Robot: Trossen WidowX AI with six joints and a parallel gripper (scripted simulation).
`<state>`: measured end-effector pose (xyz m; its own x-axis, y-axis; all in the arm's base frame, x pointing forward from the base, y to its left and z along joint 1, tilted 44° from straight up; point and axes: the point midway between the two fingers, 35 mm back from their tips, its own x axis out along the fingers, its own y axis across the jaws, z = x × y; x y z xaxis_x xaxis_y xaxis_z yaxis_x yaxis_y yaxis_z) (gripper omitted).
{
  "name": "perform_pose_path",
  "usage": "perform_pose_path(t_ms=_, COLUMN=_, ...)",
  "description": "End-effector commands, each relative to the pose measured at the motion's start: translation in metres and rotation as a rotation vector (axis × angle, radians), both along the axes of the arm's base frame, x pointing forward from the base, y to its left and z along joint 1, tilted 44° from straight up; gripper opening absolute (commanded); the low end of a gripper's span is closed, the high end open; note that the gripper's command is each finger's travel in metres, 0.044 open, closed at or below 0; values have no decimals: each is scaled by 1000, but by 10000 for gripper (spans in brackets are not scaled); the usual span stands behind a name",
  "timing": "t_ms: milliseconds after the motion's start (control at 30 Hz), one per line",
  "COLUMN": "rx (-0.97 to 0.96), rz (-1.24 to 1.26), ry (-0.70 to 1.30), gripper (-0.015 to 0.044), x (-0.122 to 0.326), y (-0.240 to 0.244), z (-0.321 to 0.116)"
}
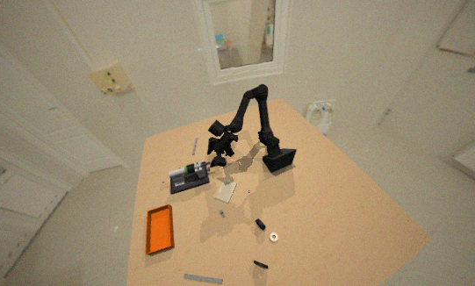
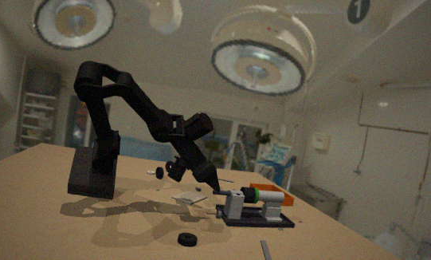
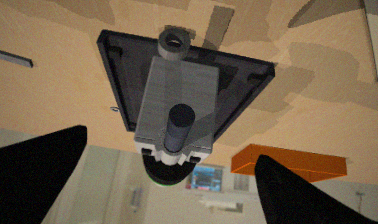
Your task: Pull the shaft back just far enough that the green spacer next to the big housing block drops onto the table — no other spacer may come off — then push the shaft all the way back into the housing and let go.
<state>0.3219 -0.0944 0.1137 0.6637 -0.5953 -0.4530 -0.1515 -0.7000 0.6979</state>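
Note:
The shaft (image 2: pixel 222 192) (image 3: pixel 181 117) is a dark rod whose free end sticks out of the grey upright block (image 2: pixel 234 205) (image 3: pixel 180 90). The black spacer section (image 2: pixel 248 195) (image 1: pixel 190 168) lies between this block and the green spacer (image 2: pixel 256 195) (image 1: pixel 186 169). The green spacer sits against the white cylindrical housing (image 2: pixel 272 196) (image 1: pixel 176 173). All of this stands on a dark base plate (image 1: pixel 175 189) (image 3: pixel 108 67). My gripper (image 3: pixel 174 149) is wide open and empty. In the wrist view its fingers stand on either side of the shaft's free end. How far the shaft reaches into the housing is hidden.
An orange tray (image 1: pixel 171 228) (image 3: pixel 290 162) lies beyond the plate. A pale pad (image 1: pixel 226 191) (image 2: pixel 190 198) lies beside it. Black rings (image 1: pixel 260 224) (image 2: pixel 187 239), a white ring (image 1: pixel 273 237) and grey bars (image 1: pixel 203 278) (image 2: pixel 265 250) lie on the table. A grey knob (image 3: pixel 174 45) juts low from the upright block.

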Motion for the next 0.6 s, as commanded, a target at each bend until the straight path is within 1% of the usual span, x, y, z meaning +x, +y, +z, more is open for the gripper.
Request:
perform_pose_path(t_ms=0, rx=6, rz=4, ry=-1, gripper=440, x=0, y=1, z=-1)
perform_pose_path(t_ms=567, rx=5, rz=3, ry=-2, gripper=440, x=16, y=-11, z=-10)
